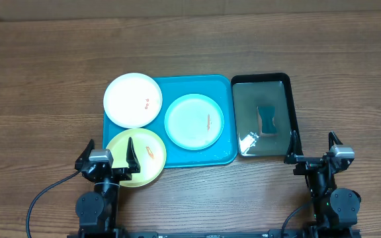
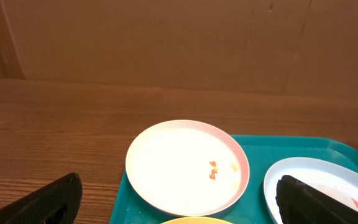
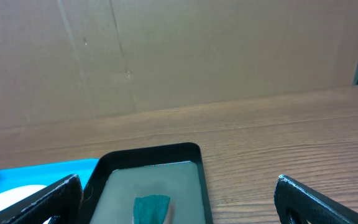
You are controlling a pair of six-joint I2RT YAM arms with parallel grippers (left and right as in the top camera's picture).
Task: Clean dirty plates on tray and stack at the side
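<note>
While the left tool [image 1: 110, 148] and right tool [image 1: 313, 141] gape wide, empty, the tray [image 1: 197, 86] lies lengthwise left to right, carrying three plates [image 1: 190, 125].

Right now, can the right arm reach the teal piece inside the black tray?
Probably yes: the open, empty right gripper faces the black tray just ahead, and nothing covers the teal piece.

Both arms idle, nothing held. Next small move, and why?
Likely reach the right gripper toward the teal sponge in the black tray: its jaws are open and empty, the sponge lies just ahead, and the white plate and cyan plate show orange smears.
</note>
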